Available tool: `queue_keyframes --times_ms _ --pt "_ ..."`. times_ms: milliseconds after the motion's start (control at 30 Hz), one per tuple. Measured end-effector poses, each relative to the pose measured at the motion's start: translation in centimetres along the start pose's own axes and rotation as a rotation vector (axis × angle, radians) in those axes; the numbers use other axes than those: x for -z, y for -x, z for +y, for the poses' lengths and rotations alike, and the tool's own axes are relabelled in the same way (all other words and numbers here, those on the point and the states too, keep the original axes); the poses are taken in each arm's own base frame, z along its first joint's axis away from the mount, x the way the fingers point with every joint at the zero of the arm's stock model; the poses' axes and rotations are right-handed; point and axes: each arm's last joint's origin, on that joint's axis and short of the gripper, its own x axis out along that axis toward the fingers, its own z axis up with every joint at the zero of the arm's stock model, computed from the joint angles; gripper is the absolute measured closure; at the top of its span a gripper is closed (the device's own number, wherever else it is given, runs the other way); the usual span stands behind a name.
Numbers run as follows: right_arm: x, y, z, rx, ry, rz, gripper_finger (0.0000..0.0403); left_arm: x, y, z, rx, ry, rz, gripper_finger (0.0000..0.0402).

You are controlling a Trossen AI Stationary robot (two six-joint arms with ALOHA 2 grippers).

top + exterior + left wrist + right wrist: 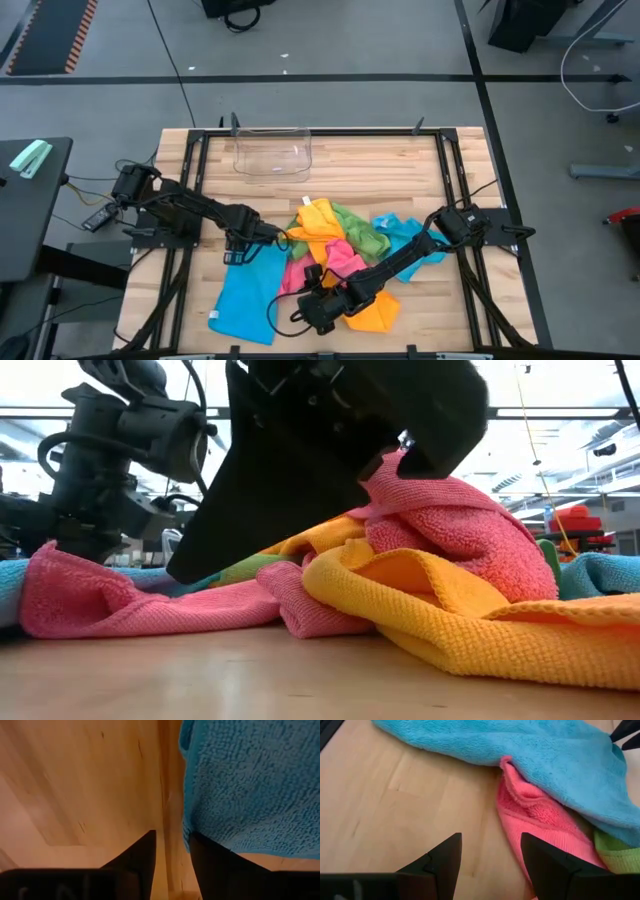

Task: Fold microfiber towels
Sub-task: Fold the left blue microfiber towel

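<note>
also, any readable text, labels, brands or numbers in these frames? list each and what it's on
None readable in any view.
Microfiber towels: plain colours, small white tags but no readable print showing.
Clear plastic bin: no label visible.
Left gripper and right gripper: bare dark fingers, no markings.
Orange-and-black floor strip: stripes only, no lettering.

**Both arms low, jaws parted**

The left gripper [238, 252] points down at the table's left middle, fingers slightly apart. The right gripper [490, 865] reaches toward the front centre, its jaws standing open and holding nothing.
</note>
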Motion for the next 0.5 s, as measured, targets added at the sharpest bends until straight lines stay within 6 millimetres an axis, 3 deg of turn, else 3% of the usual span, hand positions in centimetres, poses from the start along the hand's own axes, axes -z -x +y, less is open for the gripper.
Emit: queue_keyframes --times_ms 500 --pt "0.2 -0.1 -0.3 0.007 0.004 0.024 0.019 -1.4 3.9 -0.8 0.279 0.047 -0.168 0.031"
